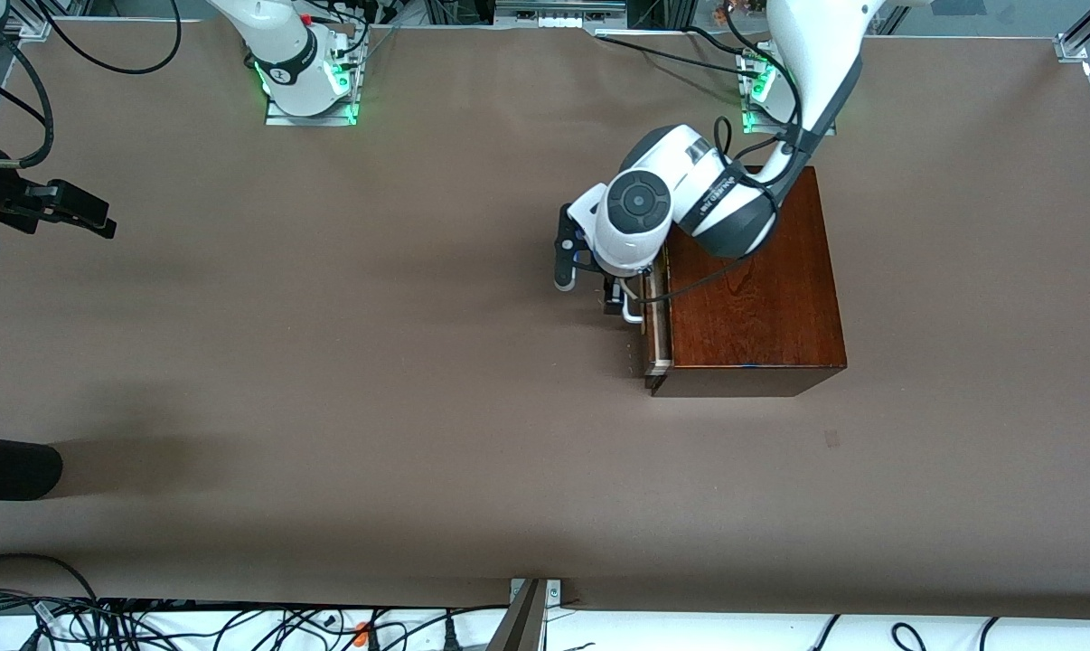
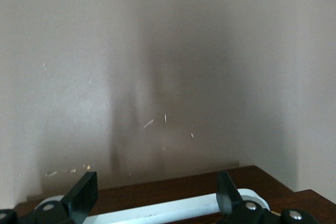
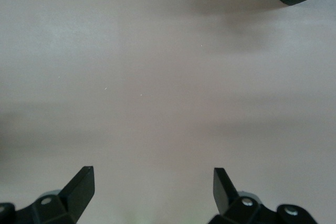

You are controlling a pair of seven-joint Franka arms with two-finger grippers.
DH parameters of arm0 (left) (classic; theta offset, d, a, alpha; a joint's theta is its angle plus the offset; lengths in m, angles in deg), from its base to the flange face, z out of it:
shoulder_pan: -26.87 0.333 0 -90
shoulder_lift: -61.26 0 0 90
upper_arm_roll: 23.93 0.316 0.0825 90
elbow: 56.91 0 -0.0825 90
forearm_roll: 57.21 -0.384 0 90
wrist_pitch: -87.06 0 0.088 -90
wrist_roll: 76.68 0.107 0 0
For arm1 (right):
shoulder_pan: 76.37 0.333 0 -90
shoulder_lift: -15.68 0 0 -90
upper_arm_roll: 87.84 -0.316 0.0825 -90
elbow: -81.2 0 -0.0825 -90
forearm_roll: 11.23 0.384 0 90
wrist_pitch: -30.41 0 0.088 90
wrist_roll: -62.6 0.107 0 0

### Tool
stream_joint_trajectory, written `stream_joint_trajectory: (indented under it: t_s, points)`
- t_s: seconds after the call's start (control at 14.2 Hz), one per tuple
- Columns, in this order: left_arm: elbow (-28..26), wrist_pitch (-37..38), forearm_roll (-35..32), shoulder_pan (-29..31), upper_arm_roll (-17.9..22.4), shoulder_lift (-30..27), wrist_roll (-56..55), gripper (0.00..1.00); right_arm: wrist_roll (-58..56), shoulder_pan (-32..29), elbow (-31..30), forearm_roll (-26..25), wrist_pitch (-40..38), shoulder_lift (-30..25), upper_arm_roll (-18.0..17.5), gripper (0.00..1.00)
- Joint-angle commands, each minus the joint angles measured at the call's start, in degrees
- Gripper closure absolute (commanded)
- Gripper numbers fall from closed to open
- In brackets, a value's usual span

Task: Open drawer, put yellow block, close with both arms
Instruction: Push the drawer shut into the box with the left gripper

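Toward the right of centre in the front view, a glossy dark mahogany box (image 1: 751, 289) sits on the brown tabletop (image 1: 418, 362), near the left arm's base. Its drawer (image 1: 657, 325), a pale light-wood tray with a dark reddish-brown front, is pulled out only a sliver on the side facing the right arm's end of the tabletop. The white U-shaped bar handle (image 1: 633, 307) juts from that front. The left arm's black two-finger gripper (image 1: 612, 298) is down at this handle; in the left wrist view its fingers (image 2: 84, 195) stand apart, the white bar (image 2: 173, 211) running across from one to the other, with the drawer front (image 2: 210, 184) just beneath.

At the left edge of the front view, the right arm's black gripper (image 1: 79, 212) hangs over bare tabletop, well apart from the box. Its fingers (image 3: 81, 184) are spread wide and hold nothing, with only brown surface between them.

No yellow block shows in any view.
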Motion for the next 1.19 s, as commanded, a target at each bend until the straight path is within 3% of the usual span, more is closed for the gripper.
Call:
stream_joint_trajectory:
  t_s: [0.0, 1.12]
  points:
    - [-1.7, 1.1, -2.1, 1.0, 0.3, -2.4, 1.4, 0.0, 0.2, 0.5, -0.7, -0.3, -0.4, -1.3, 0.3, 0.0]
    - [-0.7, 4.2, -1.7, 2.2, 0.3, -4.1, 0.5, 0.0, 0.3, 0.5, 0.1, 0.2, 0.2, -1.3, 0.4, 0.0]
